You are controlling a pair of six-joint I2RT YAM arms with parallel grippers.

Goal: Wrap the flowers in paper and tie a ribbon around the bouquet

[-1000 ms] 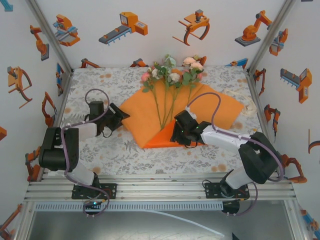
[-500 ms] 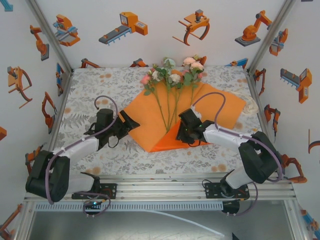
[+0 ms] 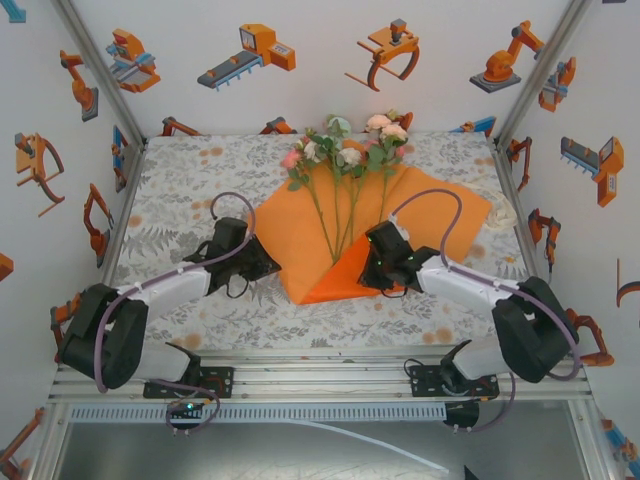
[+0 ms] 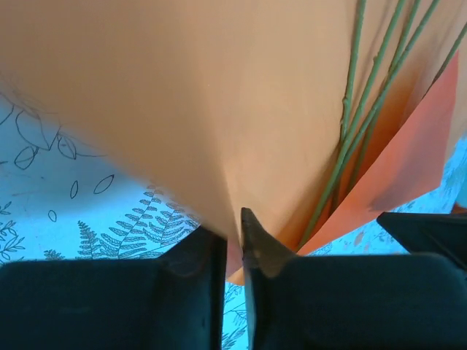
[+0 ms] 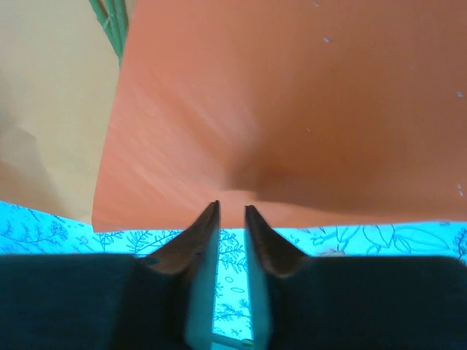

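The orange paper (image 3: pixel 290 230) lies flat mid-table with the flowers (image 3: pixel 345 152) on it, blooms at the far edge and stems (image 4: pixel 350 109) running toward me. My left gripper (image 3: pixel 268 262) is at the sheet's near-left edge; in the left wrist view its jaws (image 4: pixel 233 219) are pinched on the paper (image 4: pixel 182 95). My right gripper (image 3: pixel 372 265) is closing on the near-right corner, which is folded up as a darker flap (image 3: pixel 340 275) over the stem ends. Its jaws (image 5: pixel 231 208) are nearly together on the flap's edge (image 5: pixel 292 109). The ribbon (image 3: pixel 503 213) lies bunched by the right wall.
A floral tablecloth (image 3: pixel 190 190) covers the table. Walls stand close on the left, right and back. Bare cloth runs to the left of the paper and along the near edge in front of both arms.
The left arm has reached right and closed its jaws on the paper's near-left edge. The right gripper has narrowed on the folded flap and shifted slightly right.
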